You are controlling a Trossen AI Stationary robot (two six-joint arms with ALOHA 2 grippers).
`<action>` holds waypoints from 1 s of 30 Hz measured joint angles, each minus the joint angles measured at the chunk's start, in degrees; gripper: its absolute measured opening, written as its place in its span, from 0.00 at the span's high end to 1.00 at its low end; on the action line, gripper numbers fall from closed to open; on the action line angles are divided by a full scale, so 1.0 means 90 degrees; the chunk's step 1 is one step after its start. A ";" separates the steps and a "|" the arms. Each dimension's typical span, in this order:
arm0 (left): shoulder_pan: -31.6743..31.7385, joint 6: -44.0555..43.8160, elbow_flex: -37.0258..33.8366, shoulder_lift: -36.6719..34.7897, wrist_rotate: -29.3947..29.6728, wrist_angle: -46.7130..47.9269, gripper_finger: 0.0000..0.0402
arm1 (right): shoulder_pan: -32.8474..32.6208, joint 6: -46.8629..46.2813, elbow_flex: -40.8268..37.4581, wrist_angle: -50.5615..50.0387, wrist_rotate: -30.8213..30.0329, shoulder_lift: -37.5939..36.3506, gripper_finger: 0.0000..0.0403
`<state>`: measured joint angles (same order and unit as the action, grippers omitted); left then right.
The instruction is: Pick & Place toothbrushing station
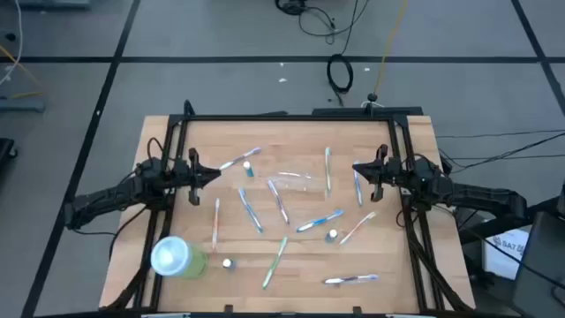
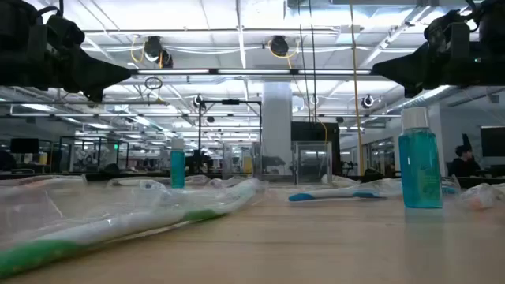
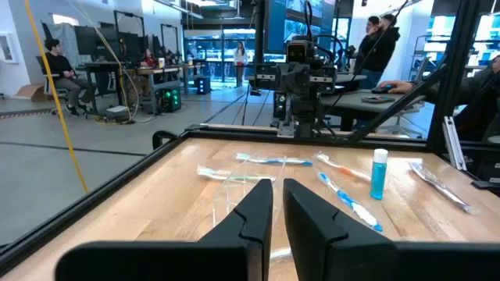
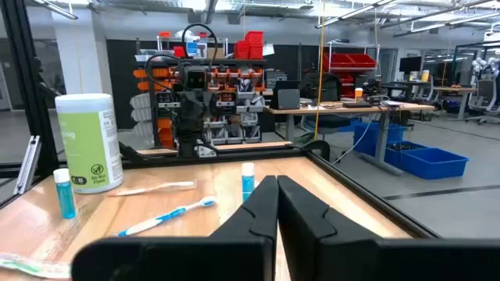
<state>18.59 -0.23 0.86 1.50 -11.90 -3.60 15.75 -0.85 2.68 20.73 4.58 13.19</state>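
Here toothbrushes and small tubes lie scattered mid-tabletop around the upright clear divided holder, hard to make out; left hand, fingers slightly apart, and right hand, fingers together, flank them; green-labelled wipes canister stands near.

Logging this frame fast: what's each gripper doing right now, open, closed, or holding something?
Left gripper: slightly open, empty, above the table's left side.
Right gripper: closed, empty, above the table's right side.
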 joint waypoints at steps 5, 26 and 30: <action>0.0001 -0.0001 0.0000 -0.0002 0.0000 0.0000 0.90 | 0.0000 -0.0001 0.0000 0.0001 0.0000 -0.0002 0.99; 0.0001 -0.0031 0.0000 -0.0001 0.0000 -0.0059 0.90 | 0.0002 -0.0002 0.0000 0.0134 0.0000 -0.0002 0.99; 0.0000 -0.0029 0.0000 0.0000 0.0000 -0.0083 0.90 | 0.0000 0.0058 0.0000 0.0192 -0.0002 0.0000 0.99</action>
<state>18.59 -0.49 0.86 1.50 -11.90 -4.34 15.75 -0.32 2.68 22.46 4.56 13.19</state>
